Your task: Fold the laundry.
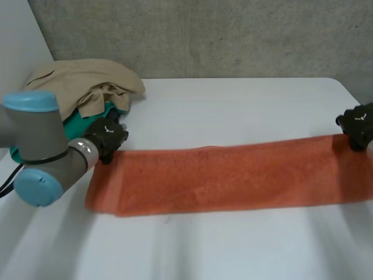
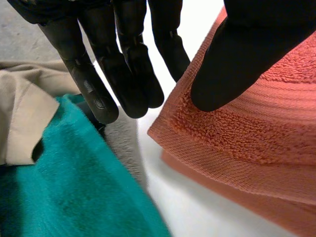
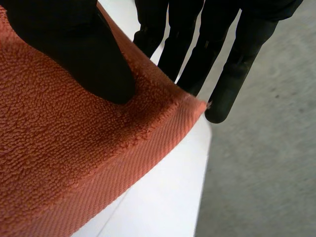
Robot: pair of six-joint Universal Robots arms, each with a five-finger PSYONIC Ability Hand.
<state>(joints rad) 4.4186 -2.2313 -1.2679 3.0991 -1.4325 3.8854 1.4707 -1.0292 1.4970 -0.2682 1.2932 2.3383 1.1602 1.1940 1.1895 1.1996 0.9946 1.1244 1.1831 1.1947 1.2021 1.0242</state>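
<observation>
One long orange terry towel (image 1: 233, 178) lies stretched sideways across the white counter (image 1: 233, 111). It reaches from my left robot hand (image 1: 108, 137) to my right robot hand (image 1: 356, 125).

Other things crowd the left end. A heap of laundry sits at the far left of the counter, just beside my left robot hand. It holds one crumpled beige cloth garment (image 1: 81, 81) on top and one teal terry towel (image 1: 74, 125) under it. In the left wrist view the teal cloth lies right at my fingertips, with the beige cloth beside it. A grey concrete wall (image 1: 204, 35) runs behind the counter. My left arm (image 1: 41, 151), grey with light-blue caps, fills the near left of the head view. In the right wrist view grey floor (image 3: 266, 173) shows past the counter's edge.

My left robot hand grasps the far left corner of the orange terry towel. Its thumb (image 2: 237, 64) presses on top of the pile, and its straight fingers (image 2: 98, 89) run along and under the edge. Two layers of the towel show at this corner, one beneath the other, raised a little off the counter.

My right robot hand grasps the far right corner the same way. Its thumb (image 3: 84, 54) is on top and its fingers (image 3: 227, 64) pass beneath the woven hem. That corner is lifted off the counter.

Counted: two robot hands, one orange towel, one beige garment, one teal towel.
</observation>
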